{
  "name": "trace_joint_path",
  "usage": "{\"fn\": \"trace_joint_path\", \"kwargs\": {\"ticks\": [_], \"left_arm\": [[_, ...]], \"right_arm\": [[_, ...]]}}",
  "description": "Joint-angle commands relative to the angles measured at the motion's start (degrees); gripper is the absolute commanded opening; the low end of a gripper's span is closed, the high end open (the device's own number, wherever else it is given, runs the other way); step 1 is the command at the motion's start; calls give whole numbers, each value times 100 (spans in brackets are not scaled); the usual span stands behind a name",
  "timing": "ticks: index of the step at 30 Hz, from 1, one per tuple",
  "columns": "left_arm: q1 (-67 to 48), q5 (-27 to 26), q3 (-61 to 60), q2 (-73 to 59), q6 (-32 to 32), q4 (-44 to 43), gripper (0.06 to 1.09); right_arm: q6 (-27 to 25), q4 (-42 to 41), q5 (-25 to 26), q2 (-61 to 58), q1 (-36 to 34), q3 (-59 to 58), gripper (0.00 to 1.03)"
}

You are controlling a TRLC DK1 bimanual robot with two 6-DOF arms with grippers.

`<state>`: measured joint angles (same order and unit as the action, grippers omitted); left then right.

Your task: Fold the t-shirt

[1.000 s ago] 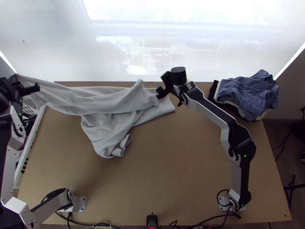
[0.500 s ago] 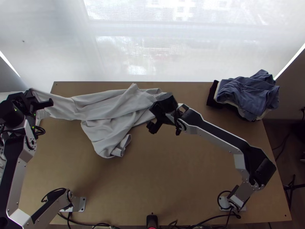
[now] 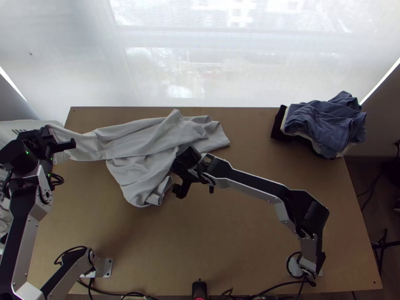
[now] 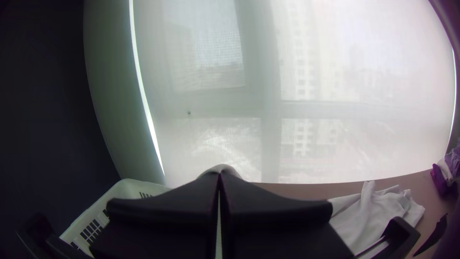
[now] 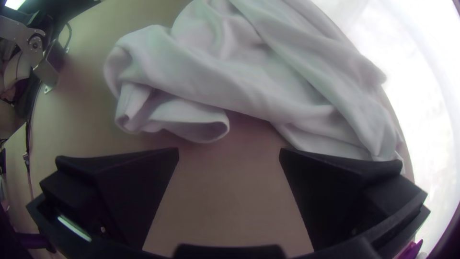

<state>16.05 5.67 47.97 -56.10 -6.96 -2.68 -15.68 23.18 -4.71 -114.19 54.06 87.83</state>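
In the top view my left gripper is at the table's far left, on the stretched end of the grey-white t-shirt. In the left wrist view the left gripper is shut, with white cloth just past its fingertips. The shirt lies bunched and twisted across the far left, a rolled-up part pointing to the near edge. My right gripper stands beside that part, to its right. Seen from the right wrist, the right gripper is open with bare table between its fingers and the shirt beyond them.
A pile of folded clothes, blue on top, sits at the far right corner. Off the table's left side is a white slotted basket. A bright window blind hangs behind the far edge.
The right gripper has come from the shirt's far right side nearer and to the left. My left gripper has moved right and nearer with the shirt's end. The basket has stayed in the same place.
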Motion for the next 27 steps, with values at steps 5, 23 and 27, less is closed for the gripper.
{"fn": "trace_joint_path", "kwargs": {"ticks": [5, 23, 27], "left_arm": [[-32, 4, -112, -24, -16, -40, 9], [47, 4, -42, -103, -174, -31, 9], [161, -145, 81, -68, -359, 514, 9]], "right_arm": [[13, 20, -91, -938, 122, 770, 93], [-40, 846, -505, -842, 25, 1518, 3], [-23, 943, -496, -51, -317, 981, 3]]}}
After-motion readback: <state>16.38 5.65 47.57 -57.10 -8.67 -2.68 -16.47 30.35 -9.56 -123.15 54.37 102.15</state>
